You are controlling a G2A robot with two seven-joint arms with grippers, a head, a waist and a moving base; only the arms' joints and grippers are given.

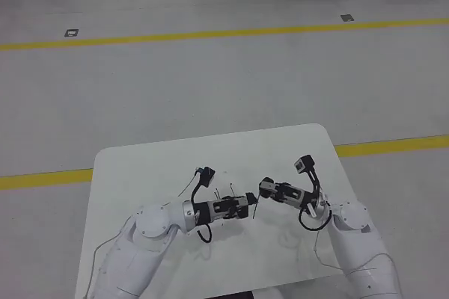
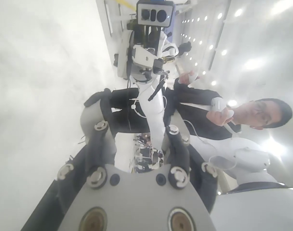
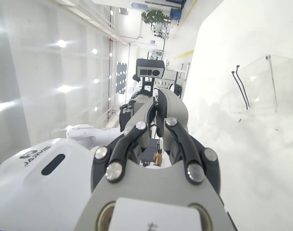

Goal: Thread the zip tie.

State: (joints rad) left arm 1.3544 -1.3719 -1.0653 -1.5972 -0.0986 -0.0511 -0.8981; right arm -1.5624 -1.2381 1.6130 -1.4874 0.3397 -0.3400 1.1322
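Top view: where is the zip tie (image 1: pixel 254 211) seen?

It is held over the middle of the table (image 1: pixel 150 172), pinched at the tip of the right gripper (image 1: pixel 261 187). It is seen as a thin dark strap hanging tilted below that tip. The left gripper (image 1: pixel 249 199) is placed just beside it, tip facing tip, also above the table's middle

Right gripper state confirmed?

Right wrist view: its fingers (image 3: pixel 162 106) are drawn together, one ribbed pad is exposed, and no gap can be made out. The strap itself cannot be made out between them there. In the left wrist view the strap is seen hanging from that gripper's tip

Left gripper?

Left wrist view: one dark finger (image 2: pixel 98 98) is seen spread far to the side and the linkage is splayed wide. Nothing is seen gripped. The strap is seen beyond it, apart from it

Anything else noted on the table?

A clear box (image 3: pixel 252 90) is stood on the table, beneath the left gripper. Three more black ties (image 3: pixel 241 88) are seen inside it, heads up
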